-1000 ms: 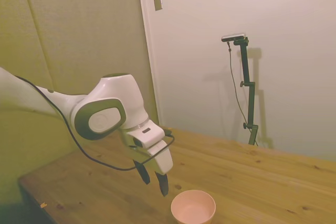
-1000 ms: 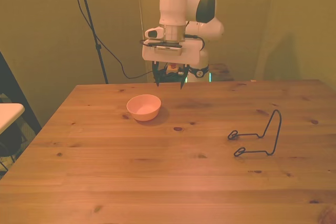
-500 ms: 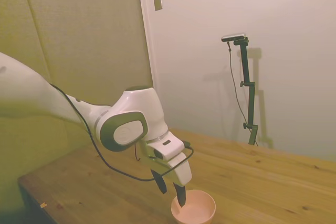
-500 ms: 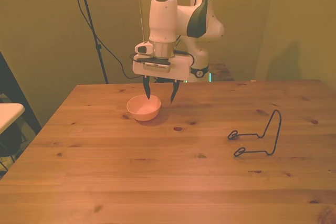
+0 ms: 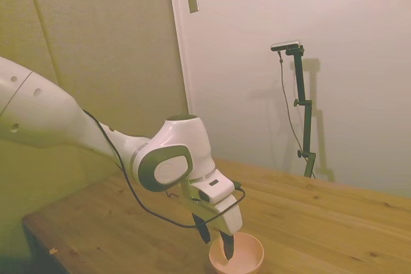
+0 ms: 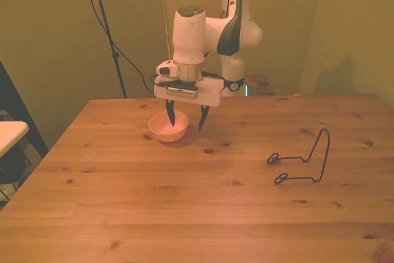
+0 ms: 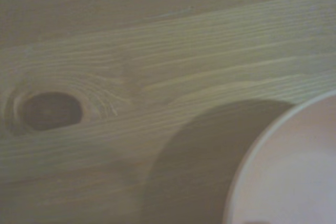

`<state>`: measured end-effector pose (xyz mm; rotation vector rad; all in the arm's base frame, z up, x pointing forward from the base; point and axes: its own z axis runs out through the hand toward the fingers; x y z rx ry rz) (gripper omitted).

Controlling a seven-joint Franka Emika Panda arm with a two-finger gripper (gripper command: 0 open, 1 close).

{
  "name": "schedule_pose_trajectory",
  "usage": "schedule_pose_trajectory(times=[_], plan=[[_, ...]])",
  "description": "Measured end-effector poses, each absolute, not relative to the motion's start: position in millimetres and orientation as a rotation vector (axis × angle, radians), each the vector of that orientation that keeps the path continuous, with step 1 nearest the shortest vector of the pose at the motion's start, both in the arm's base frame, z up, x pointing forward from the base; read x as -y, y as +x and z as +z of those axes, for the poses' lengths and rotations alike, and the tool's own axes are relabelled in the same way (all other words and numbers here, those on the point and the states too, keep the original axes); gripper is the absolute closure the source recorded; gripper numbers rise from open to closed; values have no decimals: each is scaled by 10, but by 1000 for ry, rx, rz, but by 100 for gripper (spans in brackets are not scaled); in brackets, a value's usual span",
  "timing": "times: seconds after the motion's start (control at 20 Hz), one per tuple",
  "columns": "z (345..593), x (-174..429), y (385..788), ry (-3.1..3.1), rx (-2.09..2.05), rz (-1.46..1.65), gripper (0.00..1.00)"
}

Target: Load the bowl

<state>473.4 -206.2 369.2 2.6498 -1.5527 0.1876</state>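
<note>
With the bowl (image 6: pixel 168 126) sitting toward the front view's left of the table (image 6: pixel 184 214), we have the gripper (image 6: pixel 185 117) spread wide and straddling its rim: one finger (image 6: pixel 170 119) inside, the other outside. We judge a clean rim pinch needs a squeeze without tipping. The wire rack (image 6: pixel 303 159) stands well apart, right.
</note>
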Motion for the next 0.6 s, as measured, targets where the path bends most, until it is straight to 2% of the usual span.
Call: schedule_pose_trajectory(times=[0.6], plan=[[3622, 2095, 4796, 2634, 1567, 173, 100]])
